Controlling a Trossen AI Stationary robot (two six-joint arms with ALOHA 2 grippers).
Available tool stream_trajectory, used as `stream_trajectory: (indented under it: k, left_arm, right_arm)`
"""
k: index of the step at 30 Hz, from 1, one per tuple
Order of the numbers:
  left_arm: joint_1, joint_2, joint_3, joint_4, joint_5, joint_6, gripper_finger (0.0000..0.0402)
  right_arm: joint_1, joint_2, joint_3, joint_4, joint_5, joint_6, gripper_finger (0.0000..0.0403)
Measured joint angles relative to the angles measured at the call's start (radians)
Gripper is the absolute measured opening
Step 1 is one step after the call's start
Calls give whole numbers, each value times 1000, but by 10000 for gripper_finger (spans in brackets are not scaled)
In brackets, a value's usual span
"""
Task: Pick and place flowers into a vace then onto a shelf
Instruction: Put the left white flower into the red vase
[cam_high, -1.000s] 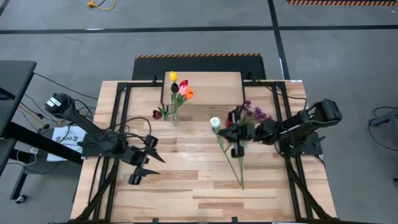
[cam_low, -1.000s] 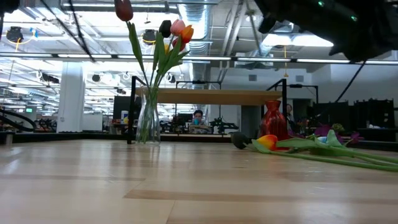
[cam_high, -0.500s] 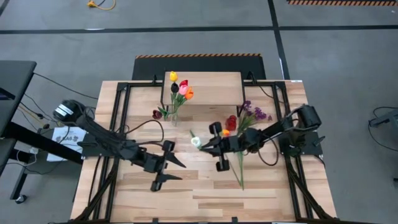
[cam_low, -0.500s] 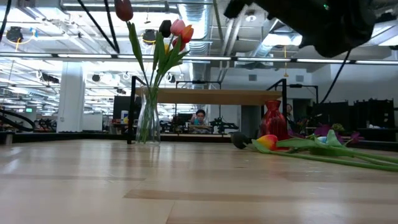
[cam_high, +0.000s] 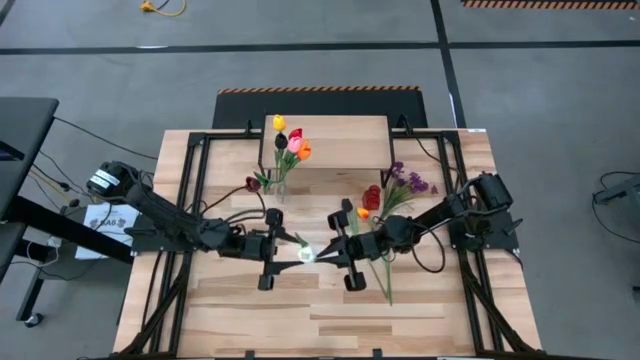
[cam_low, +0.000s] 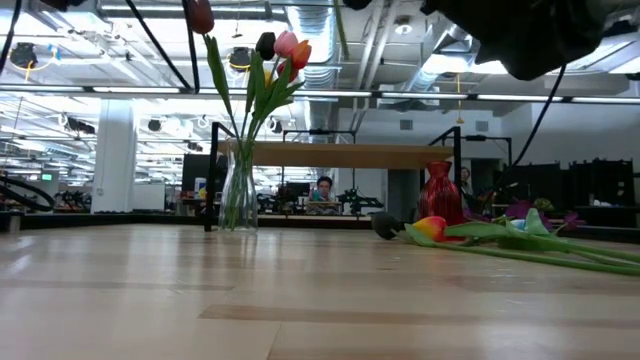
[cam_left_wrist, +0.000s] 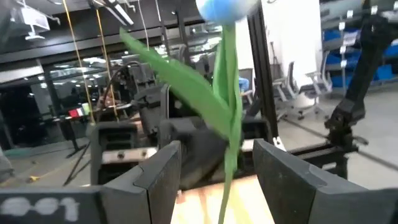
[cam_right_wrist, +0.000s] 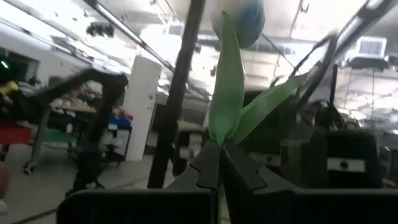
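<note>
Two hands meet mid-desk in the high view. Right hand pinches a white tulip by the stem, head pointing at the left hand, which sits just beside the head, fingers spread to either side of it. Beyond both hands: vase with tulips on the desk, just in front of the shelf. Behind the right hand: loose flowers lying flat.

Low view: vase upright on the desk, holding dark, pink and orange tulips; shelf behind it. Loose flowers lie on the desk, a red vase behind them. Arms are only dark shapes at the top edge; hands can't be made out here.

Left wrist view: fingers spread, tulip stem between them, not touching either. Right arm close behind.

Right wrist view: fingers pressed together on the stem at the leaf base; white head beyond the tips, blurred.
</note>
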Motion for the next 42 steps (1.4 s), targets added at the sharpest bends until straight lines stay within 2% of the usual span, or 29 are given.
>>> stream_trajectory:
  k: [8,18,22,30,42]
  left_arm:
    - [59,0,0,1,141,-99,192]
    - [59,0,-1,24,170,-74,187]
    - [59,0,-1,26,171,-55,152]
    - [59,0,-1,26,174,-40,14]
    - [58,0,-3,12,174,-28,2]
  right_arm:
    - [-24,0,48,-107,5,0,0]
    - [-31,0,49,-124,4,0,0]
    - [-30,0,49,-135,4,2,0]
    - [-31,0,49,-141,4,8,3]
    - [-31,-2,50,-191,4,11,16]
